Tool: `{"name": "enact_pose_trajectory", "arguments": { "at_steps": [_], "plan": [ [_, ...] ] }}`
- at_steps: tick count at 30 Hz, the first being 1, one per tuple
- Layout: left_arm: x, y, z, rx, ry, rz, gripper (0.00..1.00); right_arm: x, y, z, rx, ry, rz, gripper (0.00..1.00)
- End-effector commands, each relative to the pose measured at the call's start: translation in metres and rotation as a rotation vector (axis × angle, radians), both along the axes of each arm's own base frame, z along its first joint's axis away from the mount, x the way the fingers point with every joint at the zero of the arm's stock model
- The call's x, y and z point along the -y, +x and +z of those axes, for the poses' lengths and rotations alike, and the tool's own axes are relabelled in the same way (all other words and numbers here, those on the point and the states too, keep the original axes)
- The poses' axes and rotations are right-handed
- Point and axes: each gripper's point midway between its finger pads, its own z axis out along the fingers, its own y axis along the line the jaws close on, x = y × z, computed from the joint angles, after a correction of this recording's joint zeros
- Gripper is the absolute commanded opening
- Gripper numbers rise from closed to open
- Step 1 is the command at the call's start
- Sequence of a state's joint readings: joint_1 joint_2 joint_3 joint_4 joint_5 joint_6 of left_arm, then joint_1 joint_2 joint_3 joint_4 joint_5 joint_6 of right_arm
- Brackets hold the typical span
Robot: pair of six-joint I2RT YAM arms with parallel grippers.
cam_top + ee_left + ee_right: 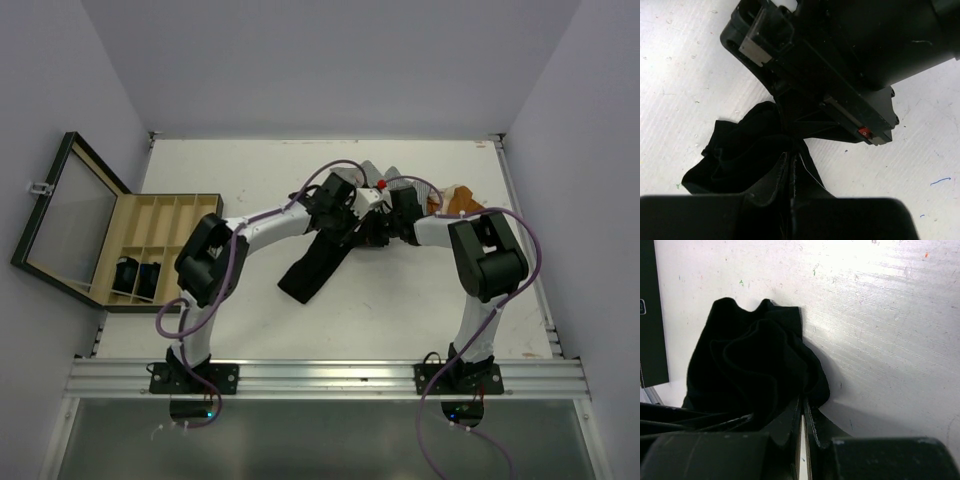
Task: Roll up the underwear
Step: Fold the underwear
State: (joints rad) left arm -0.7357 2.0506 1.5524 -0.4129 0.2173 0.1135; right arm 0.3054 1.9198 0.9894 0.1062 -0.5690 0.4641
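Top view, left to right. At 9 o'clock, on the tabletop (400,310) at its edge, the wooden box (160,225) sits with its glass lid (70,215) swung open. Two rolled black pieces (137,278) sit in its near-left compartments, so the open lid probably keeps the compartments reachable for finished rolls. Just toward 12 o'clock from the tabletop centre, the left hand (791,175) is closed: its wrist view shows both fingers pressed together on a bunched fold of the black underwear (312,265). That garment lies as a long strip, its free end trailing toward 7 o'clock and its upper end gathered between the two hands. The right hand (802,415) meets it from the 3 o'clock side, fingers likewise pinched on crumpled black cloth with only a sliver between them. Judgement: both hands grip the same end close together so the edge turns over evenly and a roll can start, while the loose tail stays flat on the tabletop as slack. The roll looks barely begun. At about 2 o'clock, just beyond the right hand, the orange-brown underwear (462,198) lies apart and untouched, likely waiting its turn.
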Motion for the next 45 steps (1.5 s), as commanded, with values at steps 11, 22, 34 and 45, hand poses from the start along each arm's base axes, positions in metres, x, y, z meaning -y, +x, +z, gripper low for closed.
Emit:
{"name": "enact_pose_trajectory", "arguments": {
  "at_steps": [11, 22, 34, 45],
  "plan": [
    [0.009, 0.013, -0.03, -0.016, -0.007, 0.025, 0.05, 0.003, -0.004, 0.018, 0.032, 0.006, 0.011, 0.11],
    [0.025, 0.016, 0.063, 0.058, -0.14, -0.021, 0.51, 0.019, 0.002, 0.049, 0.096, -0.029, 0.013, 0.13],
    [-0.005, -0.007, 0.142, 0.116, -0.194, -0.048, 0.58, 0.021, 0.011, 0.09, 0.177, -0.02, 0.039, 0.15],
    [-0.115, -0.065, 0.062, 0.0, 0.035, 0.03, 0.49, -0.034, -0.019, 0.1, 0.108, 0.049, 0.179, 0.14]
  ]
}}
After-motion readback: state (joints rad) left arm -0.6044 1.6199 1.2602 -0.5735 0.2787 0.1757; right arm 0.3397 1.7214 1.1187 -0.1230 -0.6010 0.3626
